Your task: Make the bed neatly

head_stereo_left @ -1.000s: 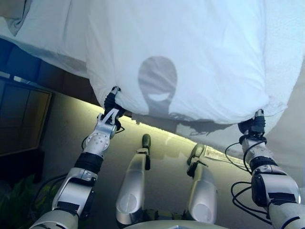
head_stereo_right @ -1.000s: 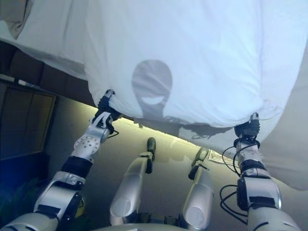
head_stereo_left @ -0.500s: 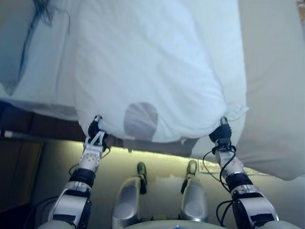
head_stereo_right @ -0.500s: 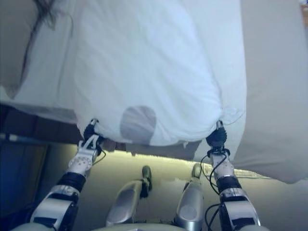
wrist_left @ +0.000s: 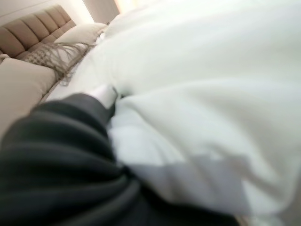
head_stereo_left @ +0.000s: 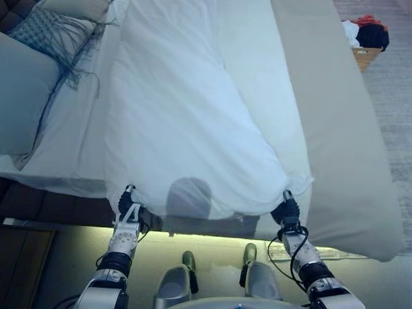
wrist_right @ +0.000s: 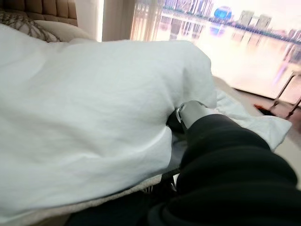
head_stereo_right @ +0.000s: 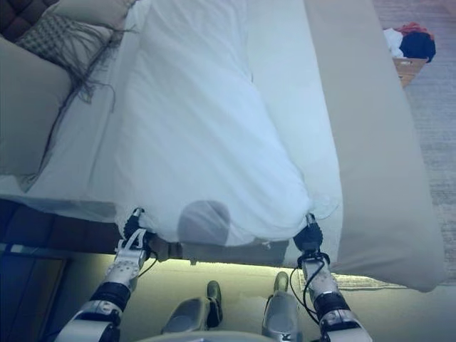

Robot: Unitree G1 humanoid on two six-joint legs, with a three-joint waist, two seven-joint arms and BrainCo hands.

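Observation:
A white duvet [head_stereo_left: 193,129] lies across the bed, over the white sheet [head_stereo_left: 264,77]. Its near edge hangs at the near long side of the bed. My left hand [head_stereo_left: 127,203] grips the duvet's near left corner and my right hand [head_stereo_left: 286,209] grips its near right corner, with the cloth bunched at both. In the left wrist view the dark cover [wrist_left: 56,155] sits against the duvet [wrist_left: 197,94] and the fingers are buried in cloth. In the right wrist view the hand [wrist_right: 221,160] is likewise tucked under the duvet's fold [wrist_right: 84,117].
A beige cover [head_stereo_left: 341,129] lies along the bed's right side. Large pillows [head_stereo_left: 26,90] and a fringed cushion [head_stereo_left: 51,32] sit at the head end, on the left. A basket of clothes [head_stereo_left: 364,45] stands on the floor at the far right.
The duvet, seen from closer before, still lies across the bed. Both hands keep their corners, now higher at the bed's near side. The view has shifted.

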